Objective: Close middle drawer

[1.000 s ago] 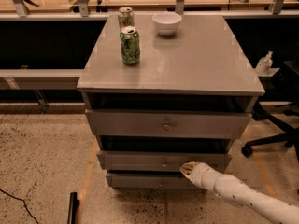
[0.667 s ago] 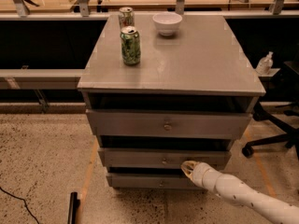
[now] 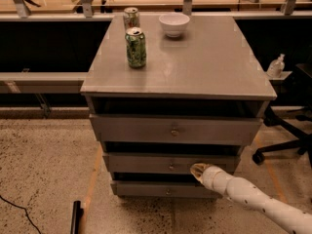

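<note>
Middle drawer [image 3: 141,163], the second of three wide flat grey wooden fronts with a tiny round metal knob [image 3: 171,166] at its centre, is what you are shutting, and it sits low in the cabinet, its front still a little proud with a dark slot showing above it. Nearest you, the white segmented arm [image 3: 253,199] comes in from the lower right, and the gripper [image 3: 197,170] at its end rests against that front just right of the knob; its fingers are pressed together. Because the contact is off centre, keep your push straight and level along the drawer's travel so the box does not skew, and stay clear of the lowest, narrower grey drawer front [image 3: 146,188] just beneath. Compared with a second ago, the slot above the front has narrowed and the gripper has advanced with it, so the drawer seems most of the way home; ease off as it seats. Above it lies the taller grey top drawer [image 3: 136,129]. Farther back, on the flat grey cabinet top [image 3: 204,62], stand a green drinks can [image 3: 135,47], a second silvery can [image 3: 130,17] behind it and a small white bowl [image 3: 174,24]; none has shifted.
</note>
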